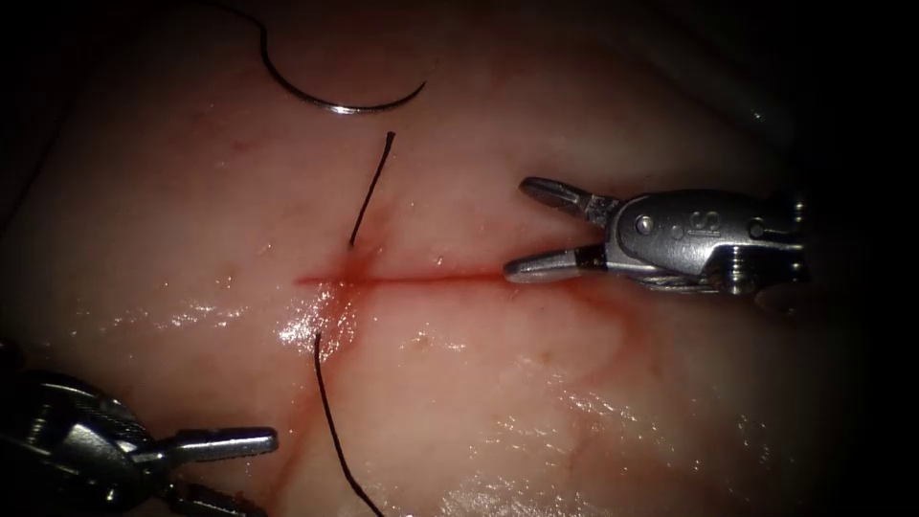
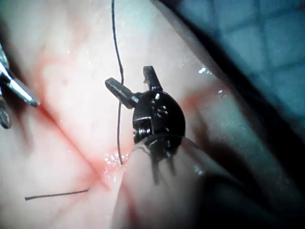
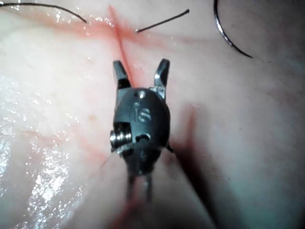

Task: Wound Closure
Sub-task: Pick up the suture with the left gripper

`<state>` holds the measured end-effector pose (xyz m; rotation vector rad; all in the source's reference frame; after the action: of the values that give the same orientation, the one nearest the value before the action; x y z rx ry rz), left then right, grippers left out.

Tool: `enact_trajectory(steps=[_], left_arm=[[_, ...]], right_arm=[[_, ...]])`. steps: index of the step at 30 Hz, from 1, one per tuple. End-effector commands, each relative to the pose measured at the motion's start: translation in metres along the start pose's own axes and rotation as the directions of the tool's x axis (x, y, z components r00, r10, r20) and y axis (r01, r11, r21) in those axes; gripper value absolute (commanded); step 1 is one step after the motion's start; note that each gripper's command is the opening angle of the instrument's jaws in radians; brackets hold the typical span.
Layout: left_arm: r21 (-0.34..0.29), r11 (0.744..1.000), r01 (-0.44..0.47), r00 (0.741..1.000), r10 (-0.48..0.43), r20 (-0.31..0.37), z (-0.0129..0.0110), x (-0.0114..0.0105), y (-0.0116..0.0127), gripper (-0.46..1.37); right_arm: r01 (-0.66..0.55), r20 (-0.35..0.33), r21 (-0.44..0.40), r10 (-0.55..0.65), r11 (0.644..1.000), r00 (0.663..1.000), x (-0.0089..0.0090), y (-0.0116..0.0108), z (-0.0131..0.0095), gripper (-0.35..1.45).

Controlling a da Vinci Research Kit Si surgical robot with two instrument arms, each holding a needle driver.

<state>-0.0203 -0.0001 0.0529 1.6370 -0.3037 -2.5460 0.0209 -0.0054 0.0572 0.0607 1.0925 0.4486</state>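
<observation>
The tissue (image 1: 593, 402) carries a horizontal red cut (image 1: 412, 279). A curved needle (image 1: 337, 105) lies free on the tissue above the cut, held by neither tool and not in the tissue; the right wrist view has the needle (image 3: 229, 36) too. Dark thread crosses the cut's left end: a short end (image 1: 371, 191) rises above it and a long strand (image 1: 330, 421) runs down below it. My right tool (image 1: 517, 228) is open at the cut's right end, holding nothing, its jaws (image 3: 140, 62) either side of the cut line. My left tool (image 1: 266, 476) is open at the lower left, empty, just left of the long strand (image 2: 116, 71).
Red fluid (image 1: 340, 273) stains the tissue where the thread enters. Wet glints (image 1: 311, 321) lie just below the cut's left end. The tissue falls into shadow at the far right (image 1: 842, 144). The right tool's jaw tip (image 2: 21, 93) appears in the left wrist view.
</observation>
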Motion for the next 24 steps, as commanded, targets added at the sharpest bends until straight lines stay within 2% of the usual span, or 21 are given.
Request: enact_trajectory(steps=[1,3,11,12,14,16,18,19,20,21,24], left_arm=[[0.004,1.0,-0.008,1.0,0.008,0.008,0.0003,0.0001,0.0001,0.44],[0.023,1.0,-0.021,0.999,0.02,0.037,0.0016,0.0007,0.0006,0.48],[0.051,0.998,-0.034,0.997,0.031,0.071,0.0052,0.0022,0.0031,0.55],[0.055,0.998,-0.034,0.997,0.03,0.075,0.0058,0.0025,0.0032,0.65],[0.06,0.997,-0.039,0.996,0.034,0.078,0.0062,0.0028,0.0032,0.67],[0.084,0.996,-0.034,0.997,0.028,0.071,0.0068,0.0033,0.0028,0.6],[0.088,0.996,-0.027,0.997,0.021,0.074,0.0074,0.0035,0.0027,0.35],[0.089,0.996,-0.033,0.997,0.027,0.076,0.0077,0.0035,0.0027,0.2],[0.089,0.995,-0.039,0.996,0.032,0.078,0.0079,0.0035,0.0027,-0.22],[0.089,0.995,-0.045,0.996,0.038,0.079,0.008,0.0035,0.0027,-0.35],[0.087,0.994,-0.069,0.995,0.062,0.08,0.0081,0.003,0.0025,-0.35]], right_arm=[[0.001,-0.001,0.004,-0.001,1.0,1.0,0.0,0.0,0.0,1.3],[0.005,-0.003,0.003,-0.005,1.0,1.0,-0.0004,-0.0004,0.0,1.3],[0.014,0.0,0.005,-0.014,1.0,1.0,-0.0012,-0.0009,0.0002,1.29],[0.015,0.002,0.006,-0.015,1.0,1.0,-0.0014,-0.001,0.0002,1.28],[0.017,0.001,0.005,-0.017,1.0,1.0,-0.0015,-0.0011,0.0002,1.28],[0.02,0.001,0.007,-0.02,1.0,1.0,-0.0018,-0.0014,0.0002,1.28],[0.023,0.002,0.008,-0.023,1.0,1.0,-0.002,-0.0017,0.0001,1.28],[0.024,0.003,0.01,-0.024,1.0,1.0,-0.0021,-0.0018,0.0001,1.29],[0.026,0.004,0.012,-0.026,1.0,1.0,-0.0022,-0.0021,0.0,1.29],[0.027,0.003,0.012,-0.027,1.0,1.0,-0.0022,-0.0022,0.0,1.29],[0.031,0.003,0.019,-0.031,0.999,1.0,-0.0023,-0.0028,-0.0003,1.28]])
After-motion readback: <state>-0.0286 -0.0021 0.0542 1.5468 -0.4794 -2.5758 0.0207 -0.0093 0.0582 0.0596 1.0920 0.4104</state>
